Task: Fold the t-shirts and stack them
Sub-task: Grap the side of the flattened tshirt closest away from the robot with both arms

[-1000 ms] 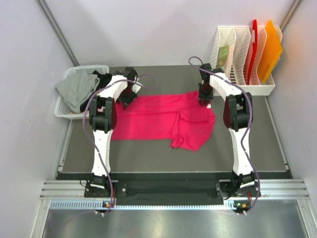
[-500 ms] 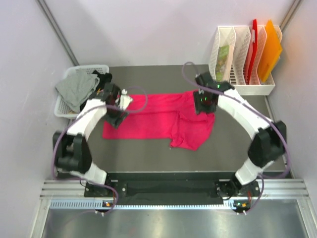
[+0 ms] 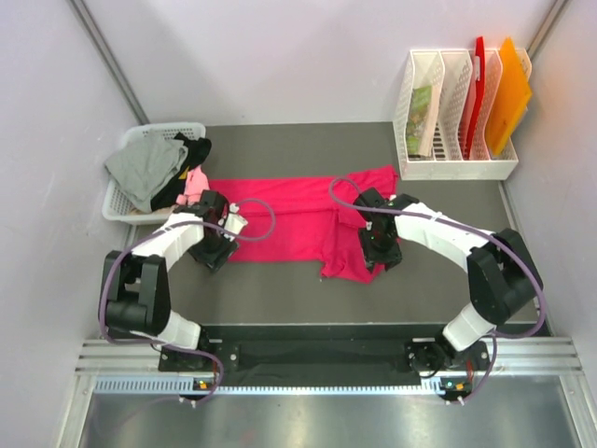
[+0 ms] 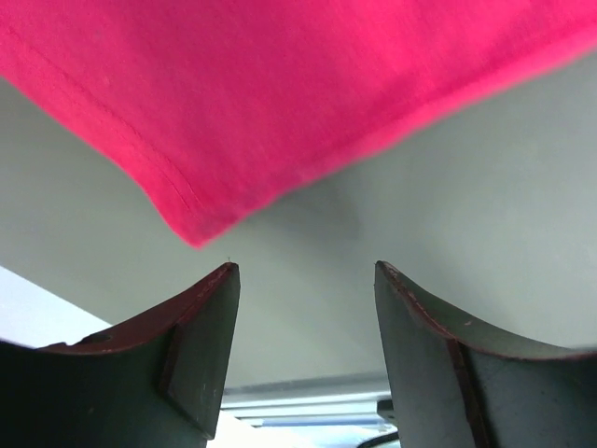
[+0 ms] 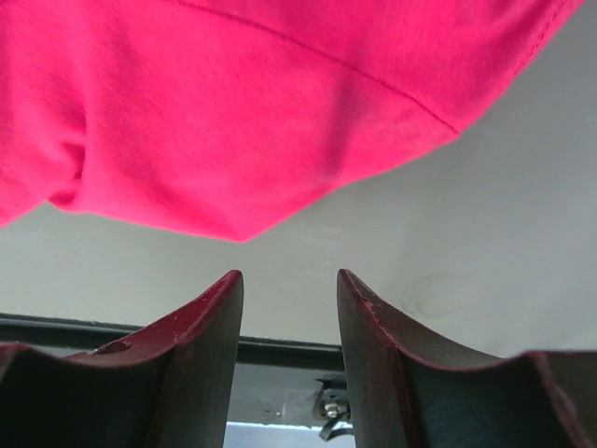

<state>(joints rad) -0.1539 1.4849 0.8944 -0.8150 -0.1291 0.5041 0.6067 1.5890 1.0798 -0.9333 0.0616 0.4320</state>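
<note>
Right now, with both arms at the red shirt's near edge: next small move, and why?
Probably ease both arms forward onto the near edge of the red t-shirt and close. The left gripper is open and empty, just short of the hem corner. The right gripper is open too, just short of the shirt's edge, with bare table between. The shirt lies partly folded, its near side not yet folded.

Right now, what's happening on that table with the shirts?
Two robot arms are working on the red shirt, which lies partly folded on the table, bunched at its right end. The left gripper is at the shirt's near left corner and the right gripper at its near right edge. Both are open and hold nothing. A grey shirt, a black shirt and a pink shirt wait in the basket at the left.
</note>
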